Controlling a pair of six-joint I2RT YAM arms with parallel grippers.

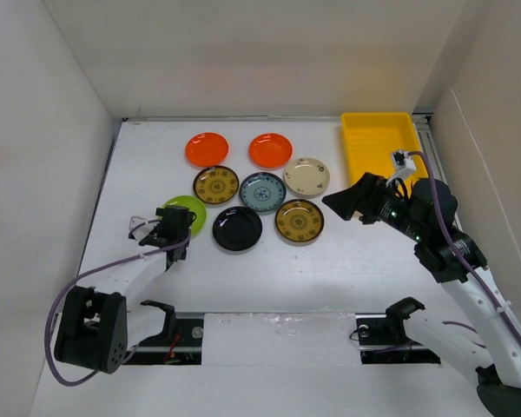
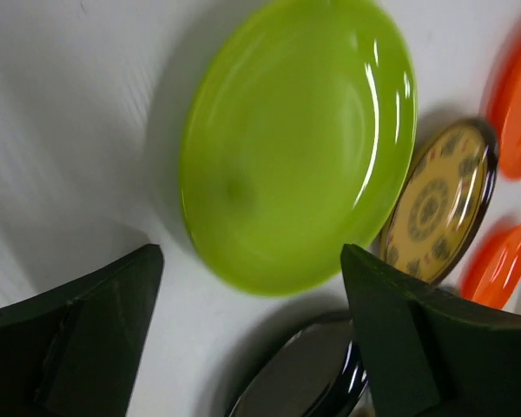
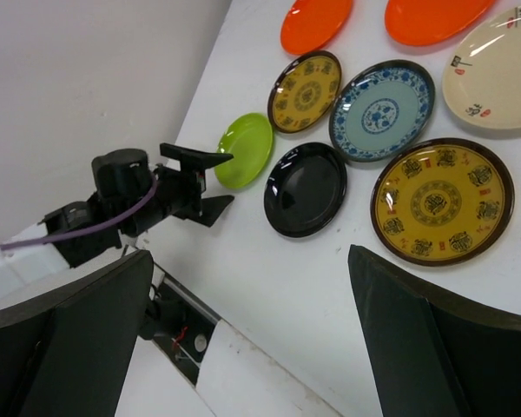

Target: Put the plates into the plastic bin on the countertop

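Observation:
Eight plates lie on the white countertop (image 1: 269, 269): two orange (image 1: 207, 148) (image 1: 270, 149), two brown-gold (image 1: 215, 184) (image 1: 299, 221), teal (image 1: 262, 191), cream (image 1: 306, 176), black (image 1: 237, 228) and lime green (image 1: 187, 207). The yellow bin (image 1: 380, 143) stands empty at the back right. My left gripper (image 1: 175, 230) is open and empty, low at the near edge of the lime plate (image 2: 300, 139), with the black plate (image 2: 304, 373) beside it. My right gripper (image 1: 343, 201) is open and empty, held above the table right of the plates; its view shows the black plate (image 3: 306, 188).
White walls close in the left, back and right sides. A dark slot with cables (image 1: 169, 334) runs along the near edge between the arm bases. The right arm's purple cable (image 1: 438, 204) loops over its wrist near the bin.

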